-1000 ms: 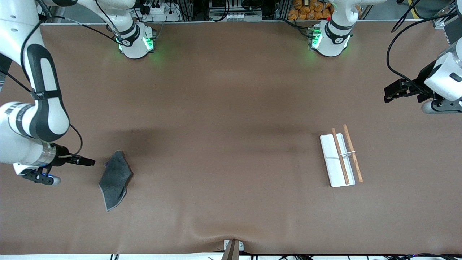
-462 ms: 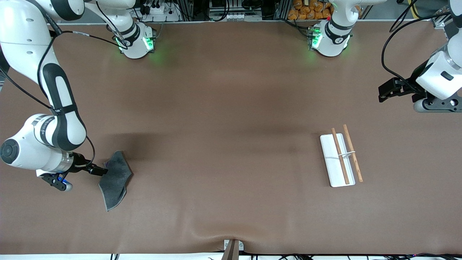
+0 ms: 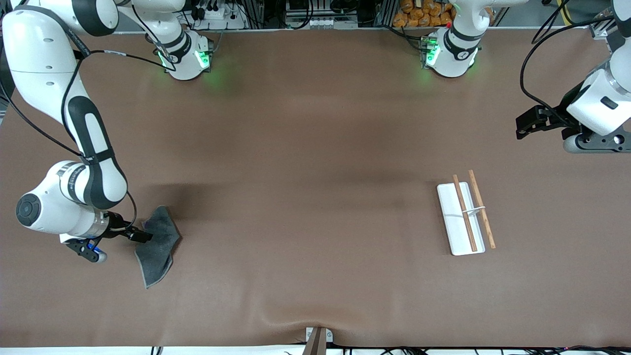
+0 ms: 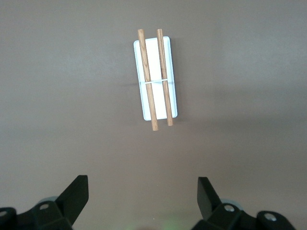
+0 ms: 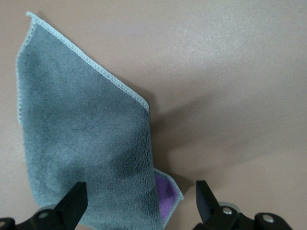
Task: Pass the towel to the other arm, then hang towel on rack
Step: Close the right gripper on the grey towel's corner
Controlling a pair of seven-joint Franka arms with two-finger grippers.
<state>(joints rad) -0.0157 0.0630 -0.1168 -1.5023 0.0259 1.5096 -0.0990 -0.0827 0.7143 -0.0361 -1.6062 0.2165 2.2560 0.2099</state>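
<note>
Fingers spread wide on both grippers. Front view: right gripper (image 3: 143,236) over the towel (image 3: 158,246) near the table's (image 3: 305,148) right-arm end; left gripper (image 3: 523,125) waits over the left-arm edge. Left wrist view: rack (image 4: 156,76) upright. Right wrist view: towel (image 5: 86,134) under open fingers (image 5: 72,203).

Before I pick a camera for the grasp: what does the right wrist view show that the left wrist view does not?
Only the right wrist view shows the towel, lying on the table with a purple patch at one corner, and the open right gripper over it. Only the left wrist view shows the rack, with its two wooden rods over the white base, and the open left gripper. Both show bare brown table.
</note>
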